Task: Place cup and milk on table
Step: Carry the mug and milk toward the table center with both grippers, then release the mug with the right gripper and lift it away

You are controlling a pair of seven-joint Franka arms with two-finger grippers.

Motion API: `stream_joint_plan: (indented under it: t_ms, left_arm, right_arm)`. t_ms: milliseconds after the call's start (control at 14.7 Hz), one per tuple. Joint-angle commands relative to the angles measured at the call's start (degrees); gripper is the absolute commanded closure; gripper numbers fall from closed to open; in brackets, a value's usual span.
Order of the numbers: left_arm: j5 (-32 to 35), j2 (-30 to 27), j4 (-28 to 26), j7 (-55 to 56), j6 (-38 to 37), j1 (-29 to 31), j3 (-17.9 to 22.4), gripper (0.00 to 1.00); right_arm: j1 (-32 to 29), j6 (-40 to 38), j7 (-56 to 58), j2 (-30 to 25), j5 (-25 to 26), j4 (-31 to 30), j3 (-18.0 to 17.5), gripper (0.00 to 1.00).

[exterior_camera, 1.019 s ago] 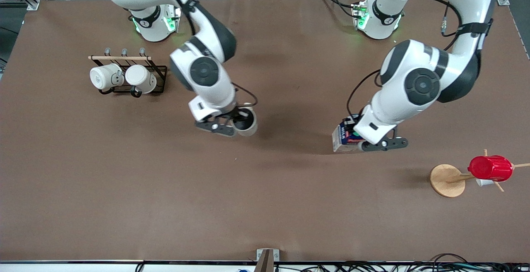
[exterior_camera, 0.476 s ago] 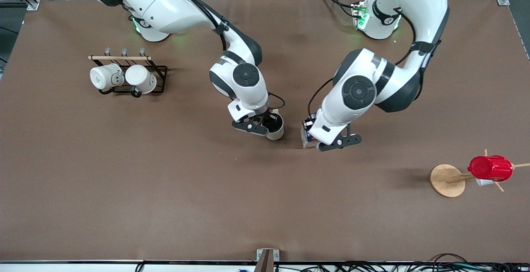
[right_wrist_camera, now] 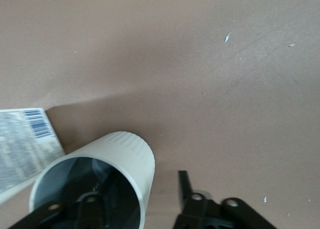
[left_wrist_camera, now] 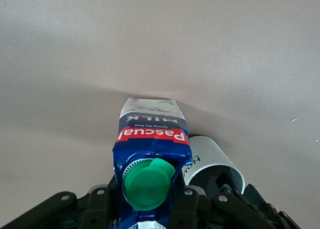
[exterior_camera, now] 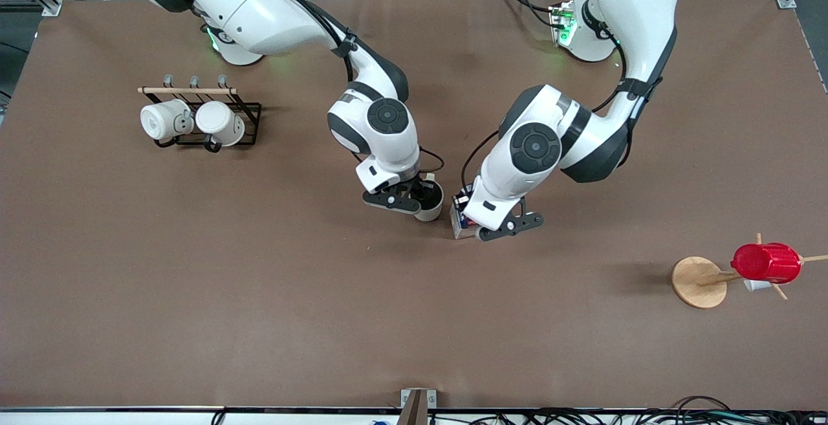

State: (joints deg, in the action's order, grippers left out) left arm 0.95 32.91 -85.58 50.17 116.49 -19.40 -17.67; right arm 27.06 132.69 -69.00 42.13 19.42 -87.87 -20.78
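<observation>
The grey-beige cup point(exterior_camera: 432, 204) stands upright on the brown table point(exterior_camera: 259, 295) near its middle. My right gripper point(exterior_camera: 414, 202) is at its rim, one finger inside the cup and the other outside. In the right wrist view the outer finger point(right_wrist_camera: 181, 186) stands apart from the cup point(right_wrist_camera: 125, 154) wall, so the gripper point(right_wrist_camera: 142, 185) is open. My left gripper point(exterior_camera: 482, 224) is shut on the blue and white milk point(exterior_camera: 460, 223), close beside the cup toward the left arm's end. The left wrist view shows the milk point(left_wrist_camera: 150, 139) between my fingers point(left_wrist_camera: 145, 199), the cup point(left_wrist_camera: 210, 156) beside it. I cannot tell whether the carton's base touches the table.
A black wire rack with two white mugs point(exterior_camera: 194, 121) stands toward the right arm's end. A wooden stand point(exterior_camera: 697, 281) with a red ribbed cup point(exterior_camera: 766, 262) stands toward the left arm's end, nearer the front camera.
Both arms have swung in toward the table's middle with the cup and the milk. In the last half second the cup barely moved, and the milk came closer to it.
</observation>
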Motion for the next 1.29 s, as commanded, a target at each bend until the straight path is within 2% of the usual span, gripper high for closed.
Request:
stream_joint_plan:
  t_ms: [0, 136, 204, 272, 544, 680, 816, 883, 951, 1019, 1087, 1155, 1223]
  left_arm:
    - [0.10, 0.67, 1.38, 1.42, 0.23, -0.90, 0.10, 0.59]
    - [0.01, 0.32, 0.77, 1.51, -0.55, -1.52, 0.01, 0.59]
    - [-0.07, 0.14, 0.59, 1.43, -1.00, -1.78, -0.08, 0.59]
    - [-0.07, 0.05, 0.42, 1.34, -2.65, -2.39, -0.08, 0.59]
    - [0.01, -0.65, -0.46, 1.25, -5.92, -2.57, -1.04, 0.59]
    - [0.10, -0.56, -0.37, 1.25, -5.83, -2.75, -1.31, 0.58]
    - [0.01, -0.39, -0.29, 1.25, -5.22, -2.84, -1.40, 0.58]
    - [0.01, -0.30, -0.37, 1.16, -5.13, -2.84, -1.66, 0.58]
    - [0.01, -0.13, -0.37, 1.16, -5.13, -2.84, -2.01, 0.55]
    - [0.01, -0.04, -0.29, 1.16, -5.13, -2.84, -2.10, 0.51]
    - [0.19, -0.04, -0.29, 1.07, -5.13, -2.84, -2.01, 0.33]
    - [0.28, -0.21, -0.20, 0.81, -5.13, -2.84, -2.10, 0.08]
    - [0.54, -0.73, 0.24, 0.55, -5.31, -2.49, -2.01, 0.00]
  right_arm:
    - [-4.28, -8.72, -1.40, -5.37, 1.59, -0.28, -2.85, 0.00]
    - [-10.68, -18.83, -0.26, -10.55, 1.67, -1.24, -6.97, 0.00]
    - [-14.54, -21.74, 0.18, -13.36, 1.59, -2.56, -9.60, 0.00]
    - [-17.63, -24.04, 2.62, -16.35, 1.59, -3.96, -10.76, 0.00]
    - [-24.59, -35.38, 19.12, -25.94, 1.32, -3.98, -8.93, 0.00]
    - [-26.27, -37.15, 26.34, -29.63, -1.21, -3.89, -4.65, 0.00]
    - [-26.10, -37.16, 34.59, -33.50, -7.43, -3.89, 3.60, 0.00]
    - [-26.01, -37.16, 42.20, -36.13, -10.86, -3.80, 9.73, 0.00]
    - [-26.18, -37.42, 47.15, -37.28, -11.68, -3.63, 12.84, 0.00]
    - [-27.14, -38.55, 51.47, -38.43, -12.30, -3.36, 14.96, 0.00]
    - [-30.02, -39.87, 55.25, -39.57, -13.17, -2.40, 15.50, 0.00]
    - [-33.01, -41.71, 59.81, -40.10, -13.62, -1.00, 15.33, 0.00]
    - [-34.61, -43.99, 65.34, -40.20, -13.97, 0.49, 15.59, 0.00]
